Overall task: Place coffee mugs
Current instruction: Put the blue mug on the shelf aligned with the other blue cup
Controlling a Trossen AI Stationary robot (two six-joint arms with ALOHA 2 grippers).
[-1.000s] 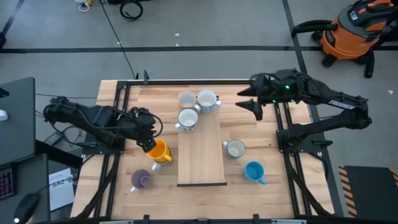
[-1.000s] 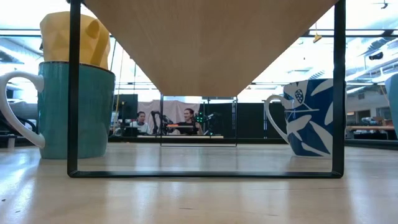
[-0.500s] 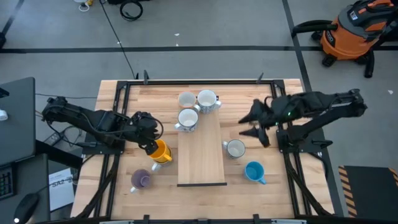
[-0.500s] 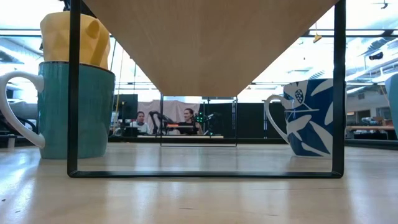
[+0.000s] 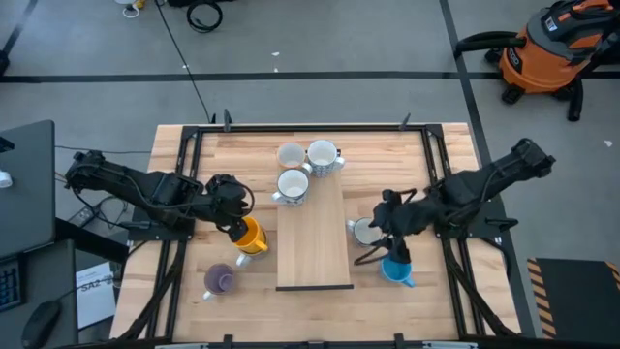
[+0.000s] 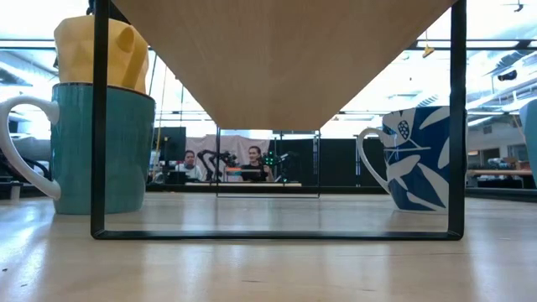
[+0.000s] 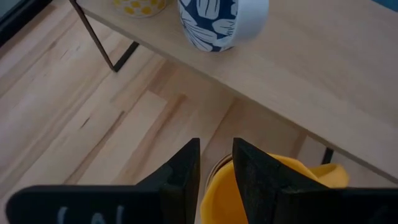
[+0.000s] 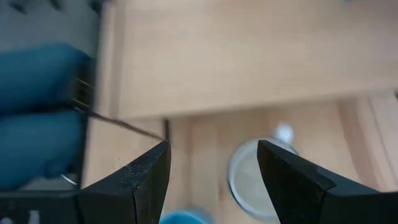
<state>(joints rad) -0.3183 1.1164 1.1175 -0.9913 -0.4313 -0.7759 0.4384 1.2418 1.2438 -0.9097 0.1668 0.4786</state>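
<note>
Your right tool (image 5: pixel 387 236) swings down from counter's (image 5: pixel 407 160) far edge, now spread wide over white mug (image 5: pixel 366 231) beside blue mug (image 5: pixel 395 268). Your left tool (image 5: pixel 232 219) stays part open just above yellow mug (image 5: pixel 248 236) beside shelf (image 5: pixel 315 242).

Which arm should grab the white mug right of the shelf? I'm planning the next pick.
Right: its open right gripper hovers by that white mug; the left gripper is just above the yellow mug.

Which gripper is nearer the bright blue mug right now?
Right. The right gripper hangs open just beside the blue mug, over the white mug; the left gripper is across the shelf, part open over the yellow mug.
</note>
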